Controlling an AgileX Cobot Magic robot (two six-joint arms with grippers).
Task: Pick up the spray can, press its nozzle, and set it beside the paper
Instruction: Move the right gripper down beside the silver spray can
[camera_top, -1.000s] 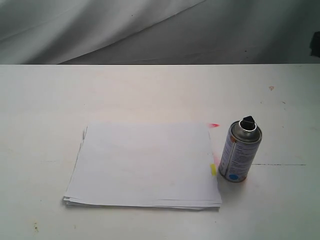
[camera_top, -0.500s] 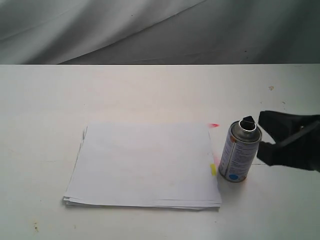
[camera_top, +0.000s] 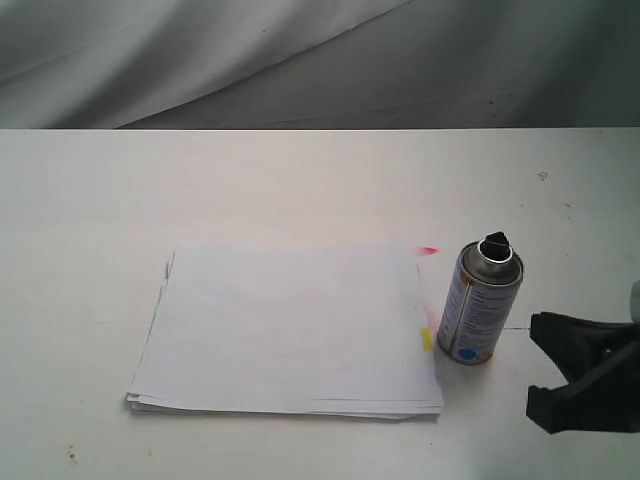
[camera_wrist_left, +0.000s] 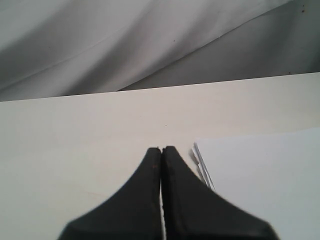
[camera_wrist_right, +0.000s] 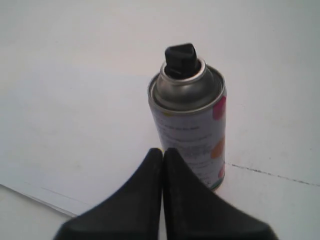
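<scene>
Finding the spray can (camera_top: 480, 305) upright on the white worktop (camera_top: 300, 180), just beside the right edge of the paper (camera_top: 290, 330), close to the yellow mark (camera_top: 427, 340) on that edge and near the pink-red mark (camera_top: 428, 251) at the paper's far right corner. Seeing the black nozzle (camera_top: 495, 243) seated inside the shiny metal rim, much narrower than the can body. Noting a blue dot (camera_top: 465, 352) near the base in the exterior view, and pink and orange dots on the label in the right wrist view.

Placing the right hand (camera_wrist_right: 162, 151) near the can yet apart from it, on the side away from the paper, grasping nothing. Reading its state two ways: tips pressed together along one seam in the right wrist view, two dark prongs spread around a notch in the exterior view; cannot tell which.

Showing the left hand (camera_wrist_left: 161, 149) clenched, tips touching, over bare worktop just beside a corner of the paper stack. Hanging behind the worktop, grey draped cloth (camera_top: 200, 50).
</scene>
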